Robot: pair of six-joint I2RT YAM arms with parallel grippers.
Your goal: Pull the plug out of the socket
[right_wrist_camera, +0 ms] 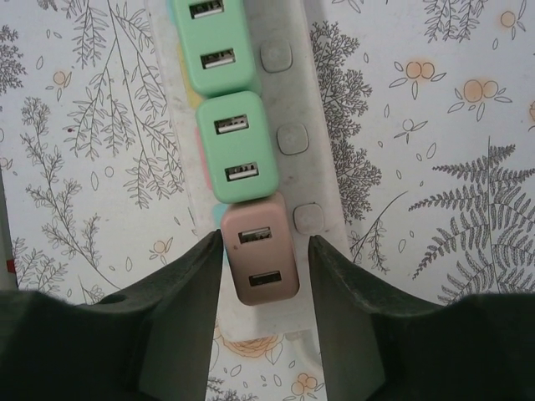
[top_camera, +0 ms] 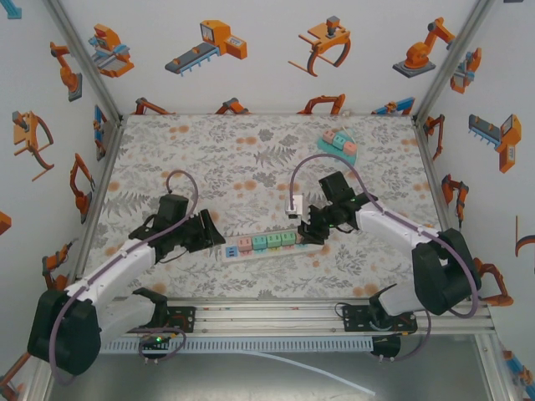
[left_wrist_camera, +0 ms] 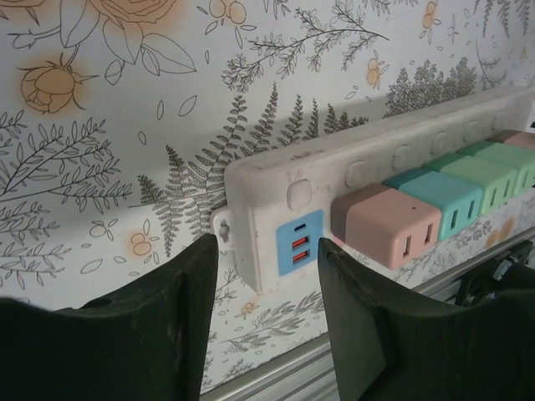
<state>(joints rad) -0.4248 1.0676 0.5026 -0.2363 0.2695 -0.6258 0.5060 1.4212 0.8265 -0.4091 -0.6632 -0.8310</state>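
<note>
A white power strip (top_camera: 266,250) lies across the near table with several plugs in its sockets. At its right end sits a dusty-pink plug (right_wrist_camera: 259,255) with two USB ports. My right gripper (right_wrist_camera: 265,238) straddles it: the left finger (right_wrist_camera: 188,309) lies against the plug's side, while the right finger (right_wrist_camera: 351,309) stands a sliver off it, over the strip's edge. My left gripper (left_wrist_camera: 267,242) brackets the strip's (left_wrist_camera: 276,200) left end, by the blue USB panel (left_wrist_camera: 299,242). Its fingers do not press on the strip. In the top view, the left gripper (top_camera: 216,236) and right gripper (top_camera: 308,231) sit at opposite ends.
Another pink plug (left_wrist_camera: 389,230) and teal and green plugs (right_wrist_camera: 230,146) fill the sockets between the two ends. The white block (top_camera: 295,205) is my right wrist camera, held above the table. Spare plugs (top_camera: 338,142) sit at the back right. The aluminium rail (top_camera: 267,317) runs along the table's near edge.
</note>
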